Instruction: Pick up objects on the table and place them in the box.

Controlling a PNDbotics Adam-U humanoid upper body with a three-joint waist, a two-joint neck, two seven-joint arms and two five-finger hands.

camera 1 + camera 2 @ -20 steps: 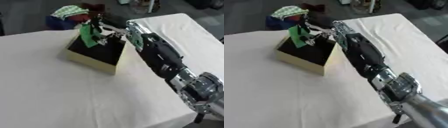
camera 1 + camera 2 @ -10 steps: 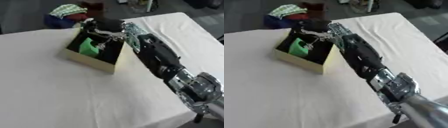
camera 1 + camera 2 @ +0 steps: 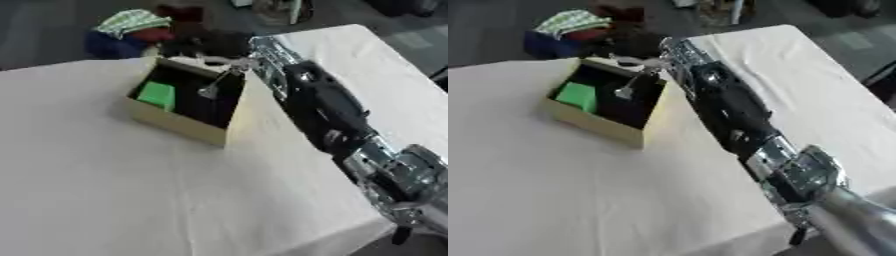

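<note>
A shallow cardboard box [image 3: 172,123] with a dark inside stands on the white table, towards the far side. A green object [image 3: 158,94] lies in its left part. My right arm [image 3: 325,107] reaches from the lower right up to the box's far right corner. The right hand [image 3: 219,47] hovers over the box's back rim, dark and blurred. Its silver fingers [image 3: 211,89] hang relaxed over the inside, holding nothing. My left hand shows in neither view.
The white tablecloth [image 3: 105,190] spreads wide in front of and left of the box. Beyond the far table edge, a heap of coloured cloth and bags [image 3: 129,27] lies on the floor. The table's right edge runs beside my arm.
One second ago my right hand held the green object over the box. It has let go, the object now lies inside, and the hand has drawn back to the far rim.
</note>
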